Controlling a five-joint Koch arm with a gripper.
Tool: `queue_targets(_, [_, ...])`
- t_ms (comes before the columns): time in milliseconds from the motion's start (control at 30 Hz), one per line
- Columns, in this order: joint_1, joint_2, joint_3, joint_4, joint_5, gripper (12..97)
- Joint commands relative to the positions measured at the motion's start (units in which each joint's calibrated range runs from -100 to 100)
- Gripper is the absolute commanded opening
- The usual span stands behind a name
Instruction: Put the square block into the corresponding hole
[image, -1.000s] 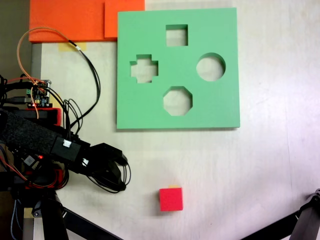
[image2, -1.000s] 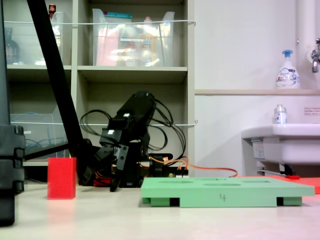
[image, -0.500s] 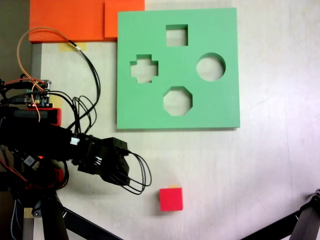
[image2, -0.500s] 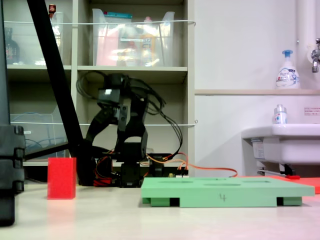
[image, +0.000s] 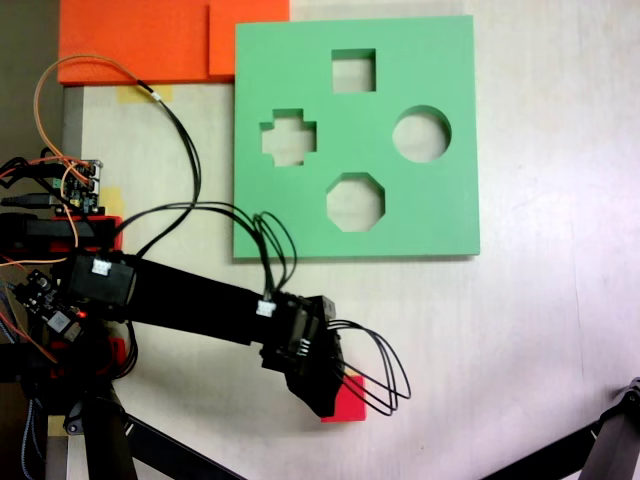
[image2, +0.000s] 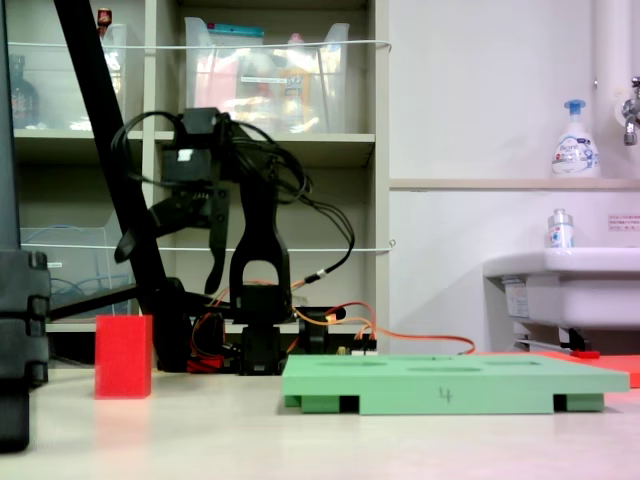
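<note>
Pale tabletop (image: 540, 330) under you, shelving (image2: 270, 150) and a sink (image2: 560, 285) behind. Your red square block (image2: 123, 356) stands upright, well apart from the green board (image: 430, 215) with its square hole (image: 353, 70). Gripper (image2: 165, 255) hangs above, jaws spread wide, empty.

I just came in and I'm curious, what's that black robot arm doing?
The arm's end effector hangs open in the air above the red foam cube, which sits on the table, not yet grabbed. The green foam board lies apart from it, and its square cutout is empty.
</note>
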Motion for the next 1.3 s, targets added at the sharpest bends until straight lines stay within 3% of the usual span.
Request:
queue_targets(0, [-0.8, 4.8, 6.8, -3.4, -1.1, 71.0])
queue_targets(900, [-4.2, 33.4, 10.4, 0.2, -5.0, 70.3])
queue_targets(1133, [-4.2, 33.7, 10.3, 0.4, -4.7, 48.1])
queue_targets(1267, [-4.2, 34.4, 10.0, 0.1, -3.7, 41.7])
